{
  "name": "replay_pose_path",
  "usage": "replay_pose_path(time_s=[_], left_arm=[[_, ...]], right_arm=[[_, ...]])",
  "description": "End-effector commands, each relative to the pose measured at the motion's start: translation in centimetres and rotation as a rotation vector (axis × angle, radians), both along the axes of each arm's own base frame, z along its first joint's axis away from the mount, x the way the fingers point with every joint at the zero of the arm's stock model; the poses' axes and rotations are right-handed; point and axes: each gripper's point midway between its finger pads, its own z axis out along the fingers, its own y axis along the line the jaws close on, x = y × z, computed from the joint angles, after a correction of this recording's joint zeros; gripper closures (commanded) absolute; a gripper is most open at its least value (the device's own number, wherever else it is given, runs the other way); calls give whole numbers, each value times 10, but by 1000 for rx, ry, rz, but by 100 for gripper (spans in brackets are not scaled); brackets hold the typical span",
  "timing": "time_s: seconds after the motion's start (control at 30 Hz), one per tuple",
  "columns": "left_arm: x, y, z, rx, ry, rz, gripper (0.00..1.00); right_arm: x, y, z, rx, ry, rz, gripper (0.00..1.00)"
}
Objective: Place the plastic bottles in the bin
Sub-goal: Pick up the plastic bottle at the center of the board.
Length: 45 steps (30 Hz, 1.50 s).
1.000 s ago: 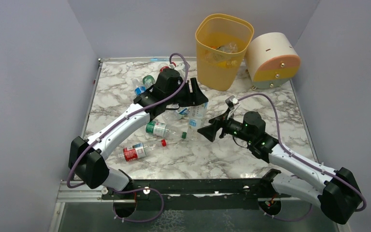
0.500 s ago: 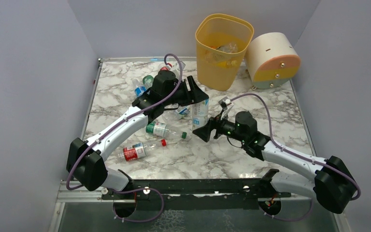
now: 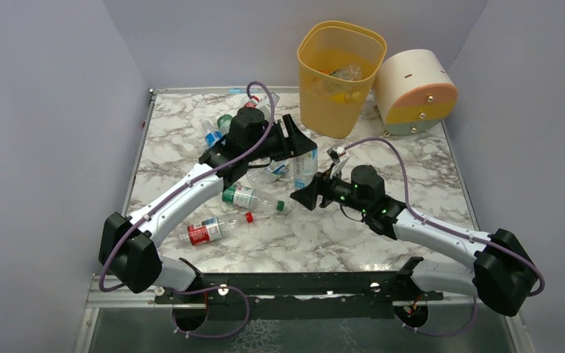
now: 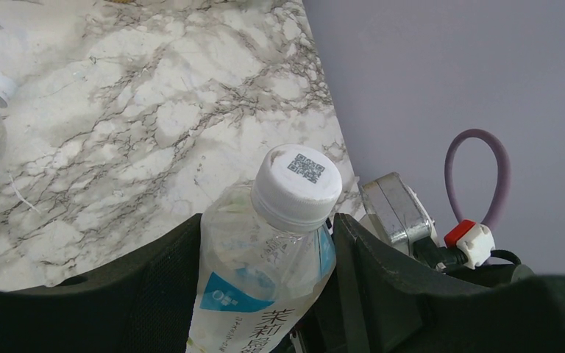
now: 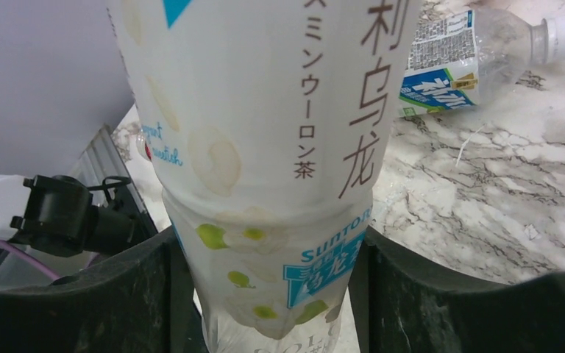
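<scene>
We had a few bottles (image 3: 344,74) in the bin (image 3: 318,110), several on the table (image 3: 412,173), and one tea bottle (image 4: 298,184) clamped by our left gripper (image 4: 268,228); the right gripper (image 5: 265,243) flanked it, grip unclear.

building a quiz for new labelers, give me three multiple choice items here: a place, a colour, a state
1. Where does the bin stand?
A) at the far edge, beside the cream-and-peach cylinder
B) between the arm bases
C) against the left wall

2. What colour is the cap of the bottle in the left jaws?
A) red
B) green
C) white

3. How is the red-label bottle placed?
A) upright
B) lying on the table
C) in the bin

Answers: 1 A, the top view shows them side by side; 2 C, the left wrist view shows a white cap; 3 B, it lies on its side.
</scene>
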Motion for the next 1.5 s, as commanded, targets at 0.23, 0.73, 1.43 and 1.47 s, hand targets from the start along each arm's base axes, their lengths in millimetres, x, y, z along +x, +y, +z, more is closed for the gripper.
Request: replay_pose_path(time_s=[0.23, 0.73, 1.43, 1.47], left_arm=[[4, 15, 30, 3, -84, 37, 3], [-2, 98, 64, 141, -197, 212, 1], [-43, 133, 6, 249, -121, 204, 1], [-45, 131, 1, 254, -113, 189, 1]], right_arm=[[5, -1, 15, -4, -19, -32, 40], [20, -2, 62, -29, -69, -83, 39], [183, 9, 207, -43, -278, -254, 38], [196, -1, 216, -23, -277, -272, 38]])
